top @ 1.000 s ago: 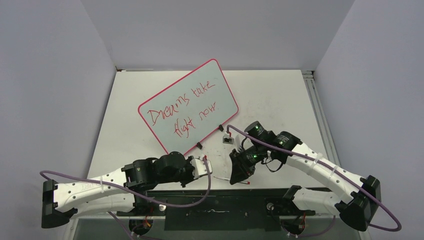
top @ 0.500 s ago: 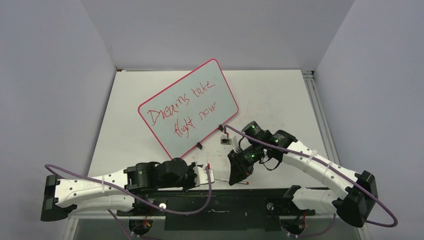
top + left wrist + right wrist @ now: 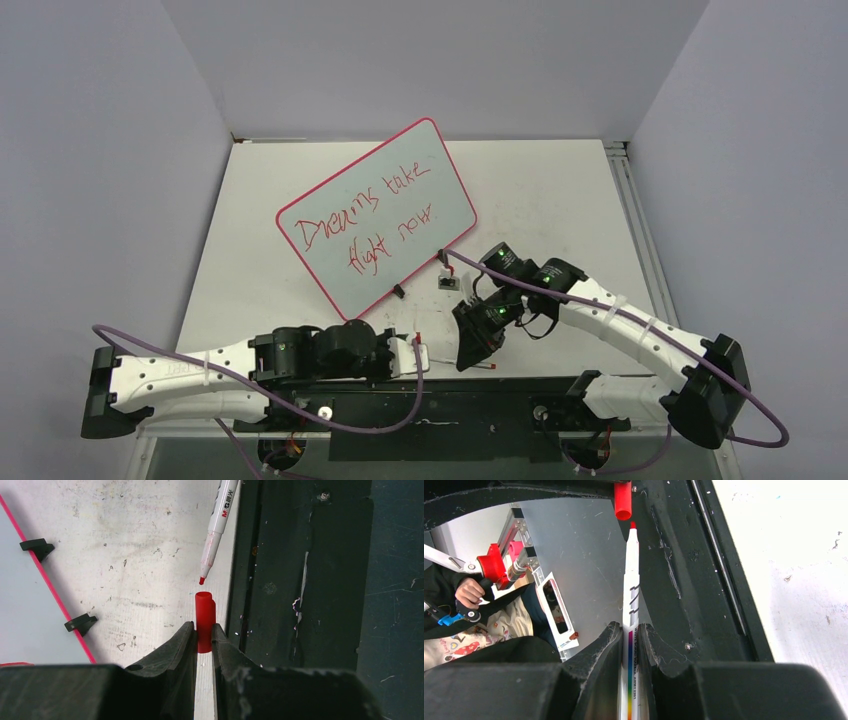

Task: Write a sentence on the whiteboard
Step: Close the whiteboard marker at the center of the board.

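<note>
The whiteboard [image 3: 375,215] lies tilted on the table, red-rimmed, with red handwriting "Dreams take flight now". Its lower edge and two black clip feet show in the left wrist view [image 3: 30,600]. My left gripper [image 3: 418,350] [image 3: 203,630] is shut on the red marker cap [image 3: 204,620], whose open end faces the pen tip. My right gripper [image 3: 470,352] [image 3: 630,630] is shut on the white whiteboard marker [image 3: 630,615] [image 3: 217,525]. The marker's red tip sits just short of the cap [image 3: 622,500], nearly in line with it, near the table's front edge.
My right arm's small wrist camera shows beside the board's lower right edge. The black base plate [image 3: 440,410] runs along the table's front edge under both grippers. Grey walls enclose the table left, back and right.
My left gripper has drawn back toward the front edge with the cap. My right gripper has barely moved with the marker, its tip still short of the cap.
</note>
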You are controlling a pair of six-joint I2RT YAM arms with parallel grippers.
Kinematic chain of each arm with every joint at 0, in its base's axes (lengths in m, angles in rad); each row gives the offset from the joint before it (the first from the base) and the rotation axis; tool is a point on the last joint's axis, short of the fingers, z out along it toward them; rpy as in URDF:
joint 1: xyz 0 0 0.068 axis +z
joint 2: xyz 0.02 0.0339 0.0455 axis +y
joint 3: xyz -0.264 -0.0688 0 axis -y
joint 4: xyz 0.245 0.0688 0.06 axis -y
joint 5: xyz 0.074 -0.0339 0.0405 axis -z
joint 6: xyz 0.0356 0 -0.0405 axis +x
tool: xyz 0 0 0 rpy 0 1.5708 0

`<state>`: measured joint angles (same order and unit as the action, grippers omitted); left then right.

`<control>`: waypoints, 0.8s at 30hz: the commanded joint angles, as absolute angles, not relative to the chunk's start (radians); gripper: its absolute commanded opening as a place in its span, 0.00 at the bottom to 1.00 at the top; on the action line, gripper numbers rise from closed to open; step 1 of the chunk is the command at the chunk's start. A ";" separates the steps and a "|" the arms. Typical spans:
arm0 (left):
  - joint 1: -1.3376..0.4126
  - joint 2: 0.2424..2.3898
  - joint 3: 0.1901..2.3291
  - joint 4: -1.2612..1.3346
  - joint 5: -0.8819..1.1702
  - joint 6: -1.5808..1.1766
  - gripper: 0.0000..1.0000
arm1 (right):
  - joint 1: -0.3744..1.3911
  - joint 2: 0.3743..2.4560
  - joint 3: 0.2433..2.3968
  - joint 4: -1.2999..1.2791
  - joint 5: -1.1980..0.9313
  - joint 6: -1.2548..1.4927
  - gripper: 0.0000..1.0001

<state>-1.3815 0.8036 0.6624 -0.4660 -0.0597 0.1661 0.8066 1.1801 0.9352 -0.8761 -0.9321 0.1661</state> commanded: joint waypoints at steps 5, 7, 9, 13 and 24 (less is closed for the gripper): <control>-1.400 0.806 0.669 -0.408 -0.072 0.176 0.00 | 0.819 1.198 0.980 -0.847 -0.964 0.141 0.05; -1.401 0.808 0.669 -0.407 -0.072 0.176 0.00 | 0.822 1.200 0.980 -0.845 -0.965 0.141 0.05; -1.401 0.808 0.669 -0.406 -0.072 0.175 0.00 | 0.826 1.203 0.980 -0.844 -0.967 0.141 0.05; -1.400 0.814 0.667 -0.406 -0.069 0.175 0.00 | 0.828 1.202 0.983 -0.841 -0.976 0.140 0.05; -1.402 0.818 0.669 -0.406 -0.061 0.176 0.00 | 0.831 1.196 0.982 -0.840 -0.976 0.142 0.05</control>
